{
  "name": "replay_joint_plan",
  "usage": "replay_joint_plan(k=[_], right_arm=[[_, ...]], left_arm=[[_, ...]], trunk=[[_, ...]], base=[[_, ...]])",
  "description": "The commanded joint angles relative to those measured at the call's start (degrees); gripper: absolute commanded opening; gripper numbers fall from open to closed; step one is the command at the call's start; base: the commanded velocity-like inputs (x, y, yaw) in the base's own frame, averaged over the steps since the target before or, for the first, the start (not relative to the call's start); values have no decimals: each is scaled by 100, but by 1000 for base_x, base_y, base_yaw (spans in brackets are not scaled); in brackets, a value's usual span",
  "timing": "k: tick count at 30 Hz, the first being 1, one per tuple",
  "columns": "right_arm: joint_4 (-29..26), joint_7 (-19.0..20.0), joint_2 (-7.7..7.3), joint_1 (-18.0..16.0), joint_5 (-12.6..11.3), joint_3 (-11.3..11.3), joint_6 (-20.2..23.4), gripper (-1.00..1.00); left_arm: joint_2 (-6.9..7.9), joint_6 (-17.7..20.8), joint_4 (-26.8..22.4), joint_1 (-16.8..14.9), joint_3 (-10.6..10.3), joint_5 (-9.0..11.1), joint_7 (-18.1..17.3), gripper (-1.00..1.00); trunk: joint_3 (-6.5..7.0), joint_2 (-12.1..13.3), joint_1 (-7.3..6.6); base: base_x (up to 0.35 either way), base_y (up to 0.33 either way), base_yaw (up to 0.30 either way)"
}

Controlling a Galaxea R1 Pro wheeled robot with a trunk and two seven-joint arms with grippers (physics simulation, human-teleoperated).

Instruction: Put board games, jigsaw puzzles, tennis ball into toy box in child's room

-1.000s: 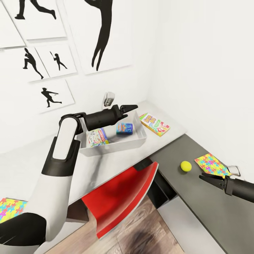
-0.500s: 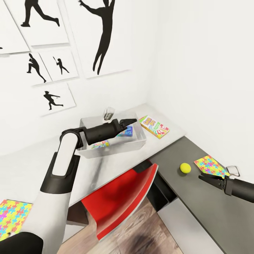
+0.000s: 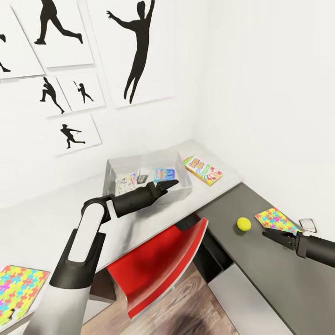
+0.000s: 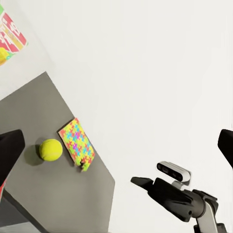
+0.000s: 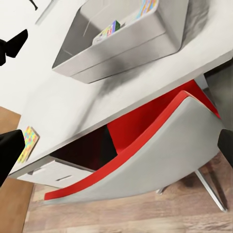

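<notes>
toy box (image 3: 114, 173) on table (image 3: 56, 218) | tennis ball (image 3: 244, 224) beside jigsaw puzzle (image 3: 276, 220)

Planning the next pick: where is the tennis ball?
In the head view, the tennis ball lies on the dark grey wing, right side, beside a jigsaw puzzle.

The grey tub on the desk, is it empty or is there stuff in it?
Not empty. The toy box holds two board games: a blue one and a pale one, standing or leaning inside it.
</notes>
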Motion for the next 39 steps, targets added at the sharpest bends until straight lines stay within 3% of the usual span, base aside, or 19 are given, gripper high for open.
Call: replay_joint_plan(k=[1, 5, 14, 25, 39], right_arm=[[1, 8, -6, -4, -4, -6, 25, 100], [0, -7, -3, -4, -4, -12, 23, 100], [0, -27, 18, -10, -2, 13, 11, 100], [-1, -34, 32, -12, 3, 38, -2, 100], [3, -38, 26, -13, 4, 39, -1, 100]], left_arm=[[6, -33, -10, 106, 13, 20, -55, 100], [88, -159, -26, 377, 33, 16, -360, 100], [267, -265, -38, 629, 51, 13, -890, 100], [330, -287, -41, 693, 84, 12, -1099, 100], [393, -282, -34, 765, 335, 13, -1162, 100]], trunk=[[0, -10, 4], [38, -10, 4], [124, -10, 4], [228, -10, 4], [361, -10, 4]], base=[[0, 0, 0], [0, 0, 0], [0, 0, 0], [0, 0, 0], [0, 0, 0]])
